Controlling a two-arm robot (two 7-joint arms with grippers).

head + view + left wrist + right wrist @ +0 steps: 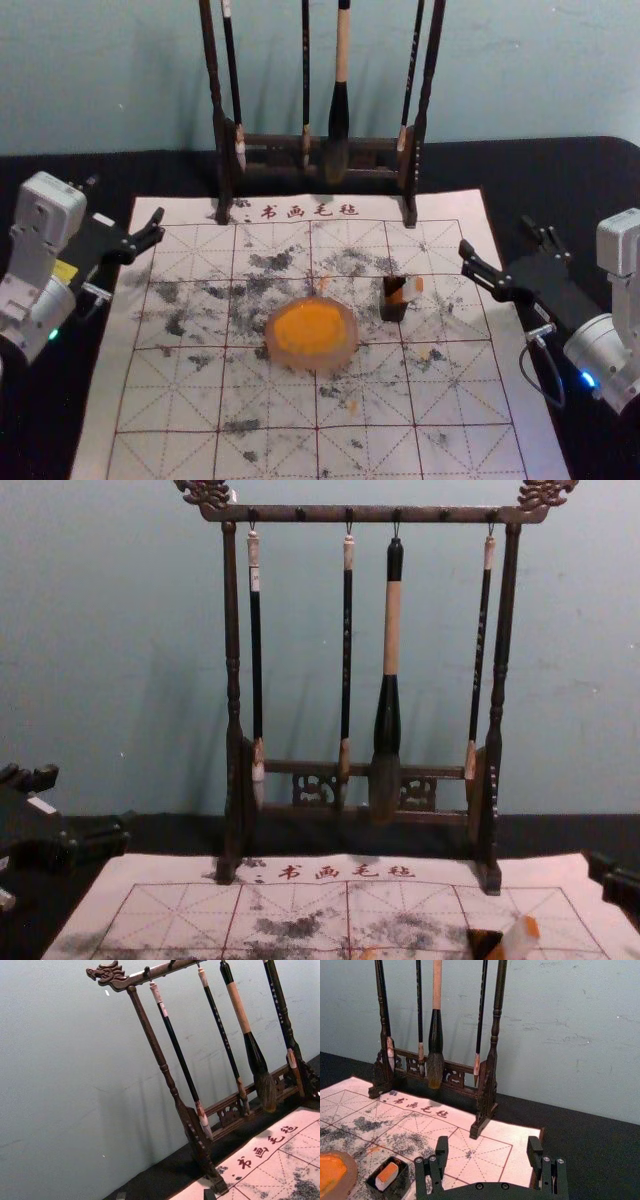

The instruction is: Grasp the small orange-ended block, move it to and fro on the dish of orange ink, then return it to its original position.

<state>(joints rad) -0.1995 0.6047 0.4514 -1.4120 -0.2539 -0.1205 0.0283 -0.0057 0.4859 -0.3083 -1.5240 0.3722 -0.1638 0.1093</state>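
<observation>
The small white block (412, 288) with an orange end rests tilted in a small dark open box (393, 310), right of the dish of orange ink (310, 334). In the right wrist view, the block (387, 1176) lies inside the box (400, 1189) with its orange face showing. My right gripper (502, 237) is held open off the mat's right edge, apart from the block; in its wrist view the gripper (488, 1152) has nothing between its fingers. My left gripper (124, 204) stays parked by the mat's left edge, also open and empty; its fingertips (209, 1194) reach into its wrist view.
A dark wooden rack (232, 690) with several hanging brushes stands at the mat's far edge, before the wall. The gridded, ink-stained mat (170, 400) lies on a black table cover (520, 185). The large brush (388, 715) hangs between thinner ones.
</observation>
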